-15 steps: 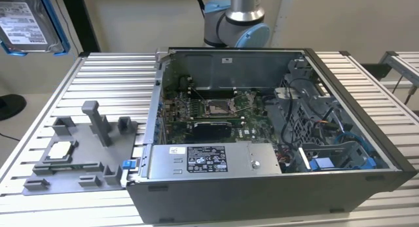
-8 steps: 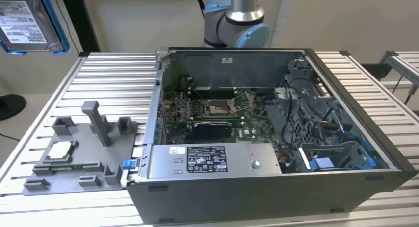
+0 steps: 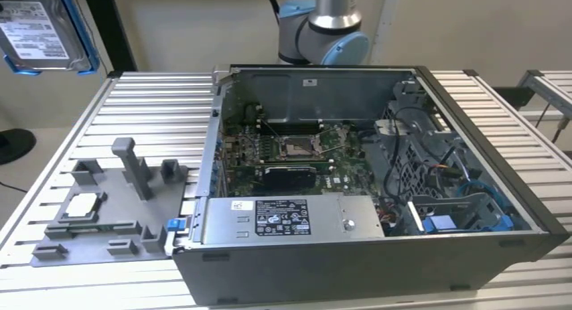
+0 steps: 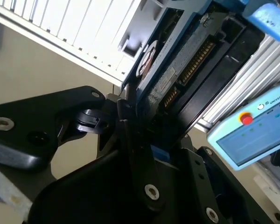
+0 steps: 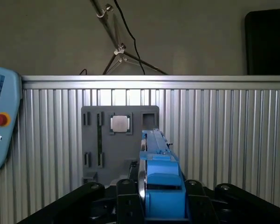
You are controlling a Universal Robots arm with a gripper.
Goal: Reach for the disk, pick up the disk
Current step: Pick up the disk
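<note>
The disk (image 3: 40, 30) hung high at the exterior view's left, well clear of the counter (image 3: 134, 102), clamped edge-on in the pincer (image 5: 159, 200); the pick-up was judged complete. Its long axis stood roughly upright, apparently running straight out from the jaws. Any further move called for a steady clamp.

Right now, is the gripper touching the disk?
Touching. In the first wrist view the gripper clamps the disk, fingers pressed against both sides of its blue frame.
</note>
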